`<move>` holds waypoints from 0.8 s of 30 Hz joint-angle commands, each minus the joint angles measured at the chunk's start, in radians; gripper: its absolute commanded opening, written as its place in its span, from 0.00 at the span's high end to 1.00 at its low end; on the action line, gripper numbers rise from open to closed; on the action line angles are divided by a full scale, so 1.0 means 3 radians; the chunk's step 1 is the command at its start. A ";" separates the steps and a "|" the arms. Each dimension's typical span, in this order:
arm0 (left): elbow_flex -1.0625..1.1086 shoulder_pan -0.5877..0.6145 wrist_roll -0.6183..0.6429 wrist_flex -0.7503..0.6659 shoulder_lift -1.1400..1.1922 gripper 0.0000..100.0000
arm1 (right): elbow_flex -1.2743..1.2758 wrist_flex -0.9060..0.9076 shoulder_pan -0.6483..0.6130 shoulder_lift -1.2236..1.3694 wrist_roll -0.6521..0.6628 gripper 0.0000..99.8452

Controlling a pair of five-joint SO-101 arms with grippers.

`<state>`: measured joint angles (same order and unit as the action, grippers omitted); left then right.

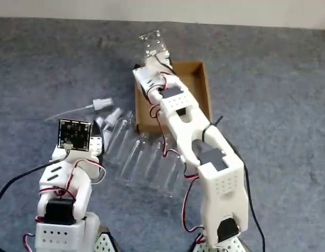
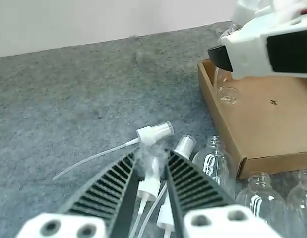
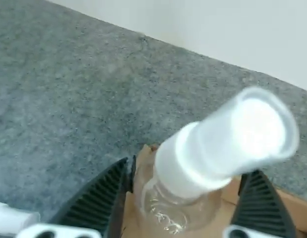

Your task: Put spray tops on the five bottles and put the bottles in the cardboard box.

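Observation:
My right gripper (image 1: 151, 67) is open around a clear bottle (image 3: 175, 210) fitted with a white spray top (image 3: 232, 139), standing upright in the left end of the cardboard box (image 1: 203, 86). From the left wrist view, that bottle (image 2: 225, 89) stands just inside the box wall (image 2: 217, 116). My left gripper (image 2: 152, 157) is low over the carpet, its fingers shut above a white spray top (image 2: 148, 186). Two more spray tops (image 2: 155, 133) (image 2: 184, 145) lie just beyond it. Several open clear bottles (image 1: 146, 160) lie side by side between the arms.
The box floor (image 2: 272, 119) is bare brown cardboard beside the standing bottle. A thin dip tube (image 1: 67, 111) trails left from the far spray top. Grey carpet (image 1: 278, 105) spreads open to the right of the box and at far left.

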<state>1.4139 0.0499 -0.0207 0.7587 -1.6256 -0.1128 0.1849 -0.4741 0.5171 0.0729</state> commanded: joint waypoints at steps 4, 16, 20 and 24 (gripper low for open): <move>-0.0013 0.0033 -0.0082 -0.0077 0.0003 1.00 | -0.0483 0.0320 -0.0038 -0.0233 0.0015 0.73; -0.0013 0.0033 -0.0087 -0.0077 0.0003 1.00 | -0.1547 0.1588 -0.0018 -0.0494 0.0015 0.73; -0.0013 0.0033 -0.0087 -0.0077 0.0003 1.00 | -0.1808 0.2309 -0.0023 -0.0785 0.0015 0.74; -0.0013 0.0033 -0.0087 -0.0077 0.0003 1.00 | -0.1880 0.2959 -0.0023 -0.1153 0.0015 0.74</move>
<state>1.4139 0.0499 -0.0391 0.7587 -1.6256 -0.6068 0.9459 -0.4757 0.3038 0.0729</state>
